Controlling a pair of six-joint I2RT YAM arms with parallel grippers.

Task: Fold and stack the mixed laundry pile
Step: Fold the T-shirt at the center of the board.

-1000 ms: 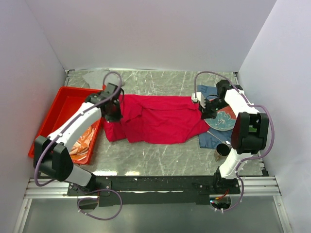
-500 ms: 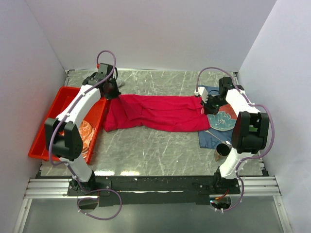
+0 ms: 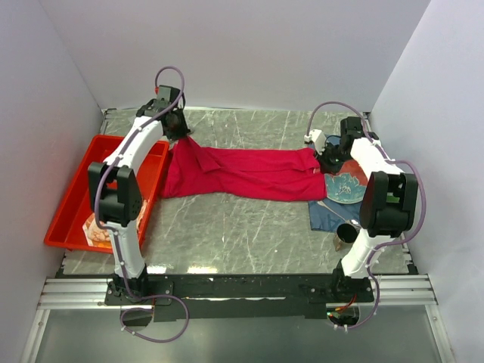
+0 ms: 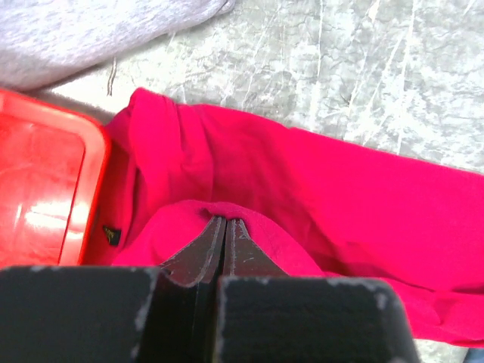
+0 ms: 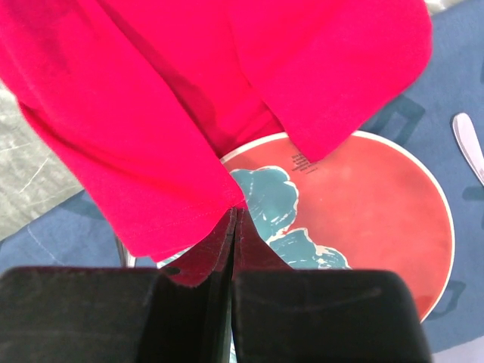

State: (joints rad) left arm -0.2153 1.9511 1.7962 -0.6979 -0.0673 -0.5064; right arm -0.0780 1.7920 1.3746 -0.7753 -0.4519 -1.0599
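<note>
The crimson-magenta shirt (image 3: 246, 172) lies stretched across the table between my two grippers. My left gripper (image 3: 178, 133) is shut on its left end near the back; the wrist view shows the jaws closed with a fold of the shirt (image 4: 318, 197) over them, tips (image 4: 225, 220). My right gripper (image 3: 324, 158) is shut on the shirt's right hem (image 5: 151, 151), tips (image 5: 235, 209), held above the plate. The grey garment (image 4: 91, 30) lies at the back left, just beyond the left gripper. The orange-and-white patterned cloth (image 3: 96, 227) lies in the red tray.
The red tray (image 3: 72, 193) stands at the left, its rim close under the shirt's left end (image 4: 45, 174). At the right, a dark blue placemat (image 3: 324, 215) carries a red-and-teal plate (image 5: 363, 204), a spoon (image 5: 469, 144) and a metal cup (image 3: 345, 234).
Both grippers have moved toward the back wall with the shirt, which now lies longer and narrower. The left arm still reaches across the tray, covering part of the patterned cloth.
</note>
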